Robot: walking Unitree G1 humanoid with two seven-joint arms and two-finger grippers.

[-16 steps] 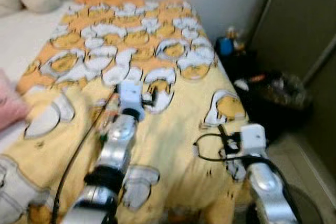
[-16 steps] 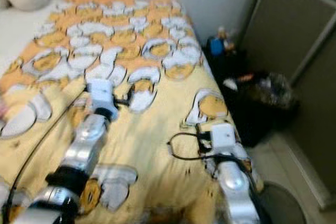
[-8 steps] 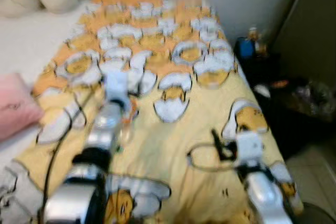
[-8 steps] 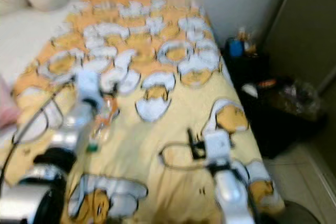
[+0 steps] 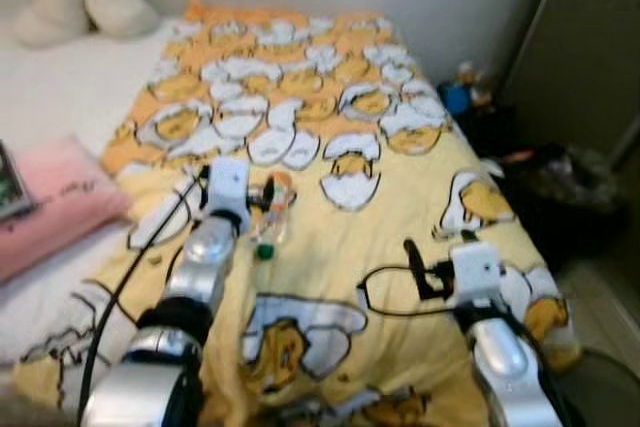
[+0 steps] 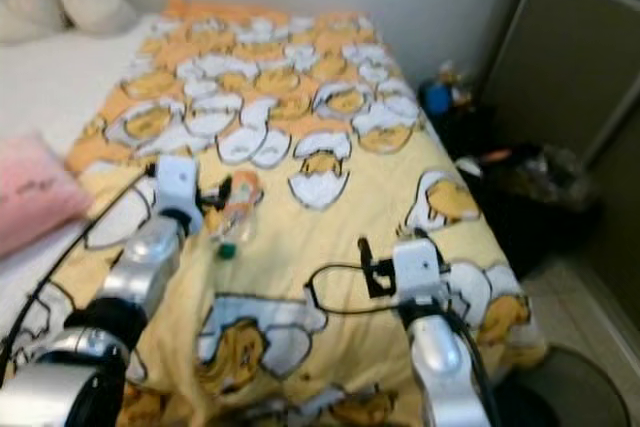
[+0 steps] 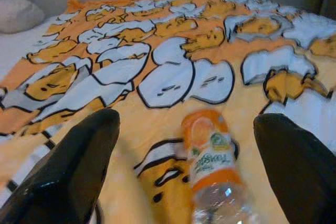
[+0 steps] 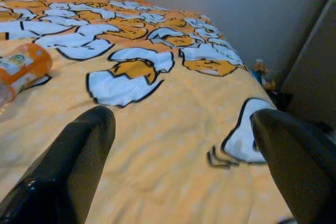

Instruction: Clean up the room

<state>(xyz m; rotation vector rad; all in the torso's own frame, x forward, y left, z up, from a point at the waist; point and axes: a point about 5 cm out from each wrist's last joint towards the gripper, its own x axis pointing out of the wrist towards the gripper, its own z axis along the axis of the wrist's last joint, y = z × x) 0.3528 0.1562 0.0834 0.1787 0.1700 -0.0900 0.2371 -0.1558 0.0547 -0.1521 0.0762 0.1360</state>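
Left end effector wide open over plastic bottle lying on yellow blanket, apparently not gripping; right end effector open, empty.

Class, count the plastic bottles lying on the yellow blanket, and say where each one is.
1. A clear bottle with an orange label lies on the blanket, just ahead of the open left tool. Others may be hidden beyond the frame.
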